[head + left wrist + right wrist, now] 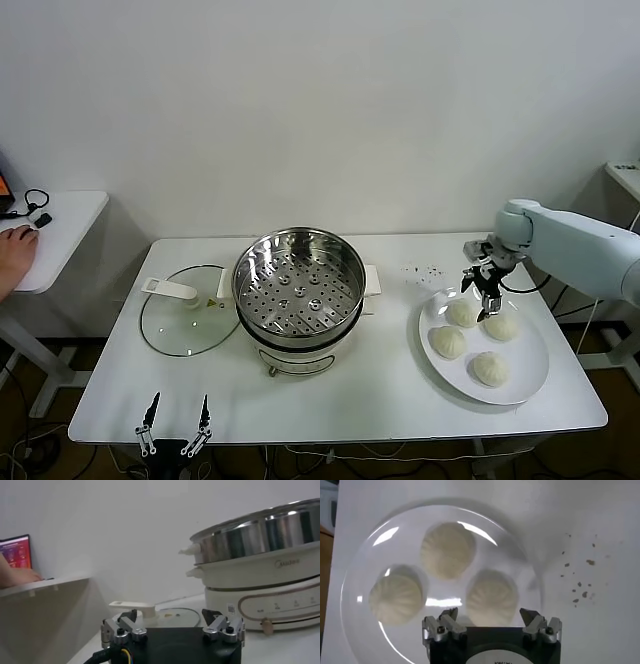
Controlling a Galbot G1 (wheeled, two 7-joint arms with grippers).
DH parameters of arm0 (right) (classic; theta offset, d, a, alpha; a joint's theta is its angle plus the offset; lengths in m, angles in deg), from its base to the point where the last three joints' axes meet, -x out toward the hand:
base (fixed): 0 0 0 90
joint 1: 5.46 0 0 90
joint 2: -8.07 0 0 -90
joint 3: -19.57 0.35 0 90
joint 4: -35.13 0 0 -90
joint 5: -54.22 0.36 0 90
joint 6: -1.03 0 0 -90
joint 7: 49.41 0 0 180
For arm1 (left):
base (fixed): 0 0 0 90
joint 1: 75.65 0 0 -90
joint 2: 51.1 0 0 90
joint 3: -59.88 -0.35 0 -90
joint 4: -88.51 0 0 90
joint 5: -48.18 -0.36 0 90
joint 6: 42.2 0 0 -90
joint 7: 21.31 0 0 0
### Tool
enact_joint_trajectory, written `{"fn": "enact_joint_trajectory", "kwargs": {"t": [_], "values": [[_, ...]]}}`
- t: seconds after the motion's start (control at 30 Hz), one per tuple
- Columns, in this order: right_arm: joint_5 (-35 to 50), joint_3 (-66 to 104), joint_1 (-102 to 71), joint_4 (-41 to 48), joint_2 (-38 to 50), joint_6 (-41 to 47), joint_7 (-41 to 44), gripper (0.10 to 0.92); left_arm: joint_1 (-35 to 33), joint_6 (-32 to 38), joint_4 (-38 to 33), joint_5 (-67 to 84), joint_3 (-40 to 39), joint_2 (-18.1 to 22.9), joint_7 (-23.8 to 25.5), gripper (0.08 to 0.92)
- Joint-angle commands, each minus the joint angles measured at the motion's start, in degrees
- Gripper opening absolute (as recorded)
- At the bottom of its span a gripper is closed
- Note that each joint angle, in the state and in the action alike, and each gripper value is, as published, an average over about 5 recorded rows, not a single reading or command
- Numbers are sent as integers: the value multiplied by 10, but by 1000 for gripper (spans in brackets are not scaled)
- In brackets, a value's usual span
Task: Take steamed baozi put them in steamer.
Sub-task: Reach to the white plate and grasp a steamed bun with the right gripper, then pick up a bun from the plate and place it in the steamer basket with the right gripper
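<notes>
Several off-white baozi [461, 313] lie on a round white plate [530, 385] at the table's right. My right gripper [487, 292] hovers open over the plate's far side, nothing held. In the right wrist view its gripper [490, 614] stands just above one baozi [491, 596], the bun in line with the gap between the wide jaws; two more baozi [448, 550] lie beyond on the plate [367, 560]. The shiny steamer [298, 290] with its perforated tray stands mid-table, nothing inside. My left gripper [175, 422] is parked open at the front left edge.
A flat glass lid [185, 322] with a white handle lies left of the steamer. Dark crumbs [425, 270] dot the table behind the plate. A side table [60, 225] with a person's hand [12, 255] stands far left. The left wrist view shows the steamer [260, 535] and lid [165, 616].
</notes>
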Motion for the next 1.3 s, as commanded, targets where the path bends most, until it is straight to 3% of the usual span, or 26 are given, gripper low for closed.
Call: {"fn": "enact_joint_trajectory", "kwargs": {"t": [0.03,0.6,0.83,1.03,1.3], "values": [[-33,37,-37,12,-2,0,-8,823,0,1,1,-2,1,0,0,823],[-56,95,-77,23,-11,10,-37,822,-1,5,0,-8,3,-1,-2,823],[-55,81,-63,0,-2,15,-36,742,-3,6,-3,-8,4,-2,-3,823],[-47,56,-29,-37,17,16,-35,713,-5,8,-5,-11,7,-2,-3,823],[13,-51,120,-153,51,-19,-35,712,-6,7,-9,-16,8,-2,-4,823]]}}
